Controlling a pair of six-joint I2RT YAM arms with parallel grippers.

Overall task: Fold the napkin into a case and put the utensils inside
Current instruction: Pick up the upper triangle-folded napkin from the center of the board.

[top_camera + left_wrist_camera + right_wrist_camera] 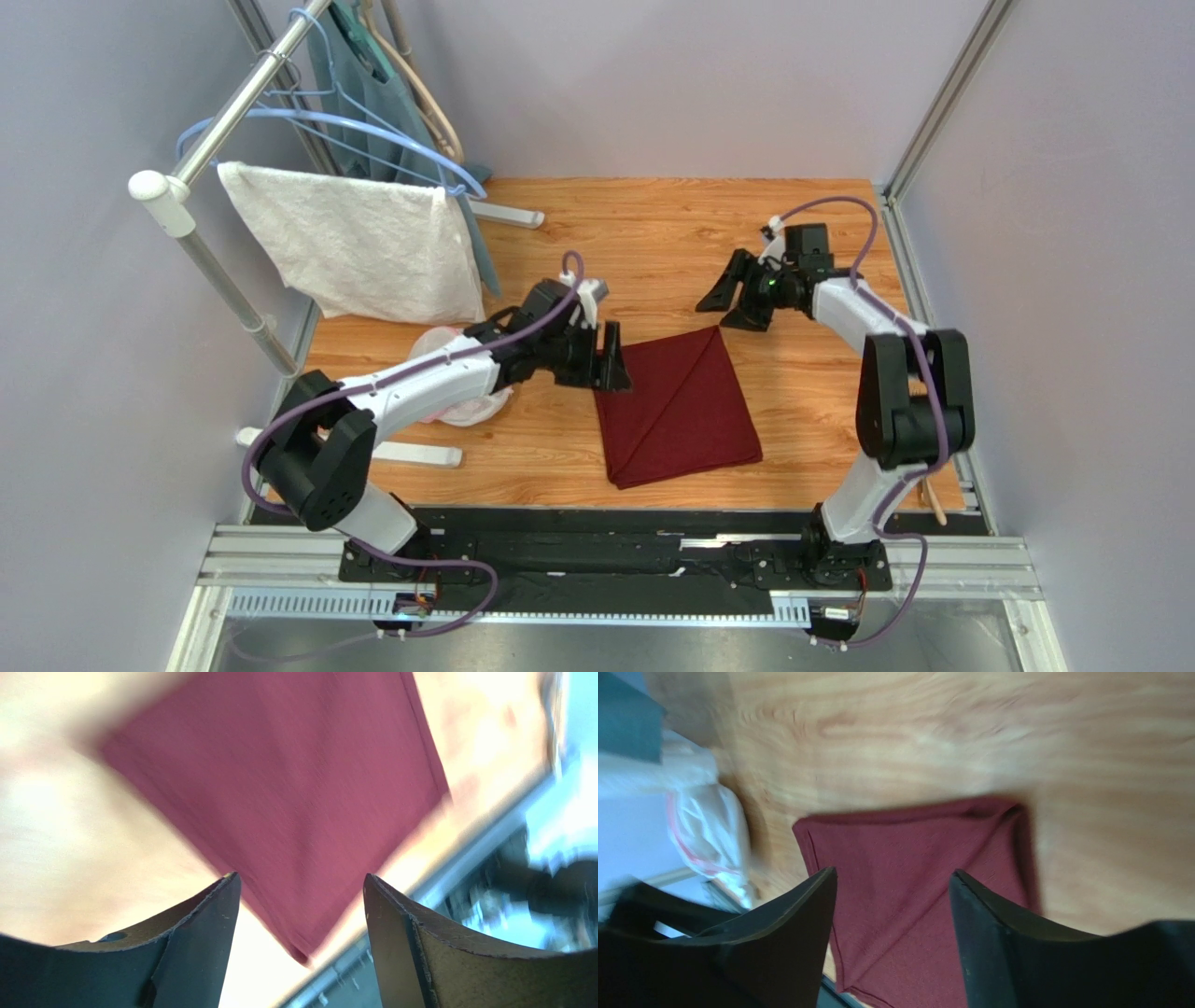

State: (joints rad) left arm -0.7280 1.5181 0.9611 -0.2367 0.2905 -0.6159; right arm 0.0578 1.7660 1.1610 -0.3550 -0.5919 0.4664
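Maroon napkin [680, 406] flat, left hand [613, 359] above its left corner, right hand [732, 297] near its far corner, both released

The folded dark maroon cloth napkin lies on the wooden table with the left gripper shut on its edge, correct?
No: the left gripper is open, gripping nothing, as the left wrist view shows. The folded dark maroon cloth napkin does lie on the wooden table.

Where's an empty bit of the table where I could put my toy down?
The wooden table is bare along the far edge, between the white textured towel and the right claw. More lies between the dark red folded cloth napkin and the right arm. It's crowded on the left, by the left claw and a white plastic bag.
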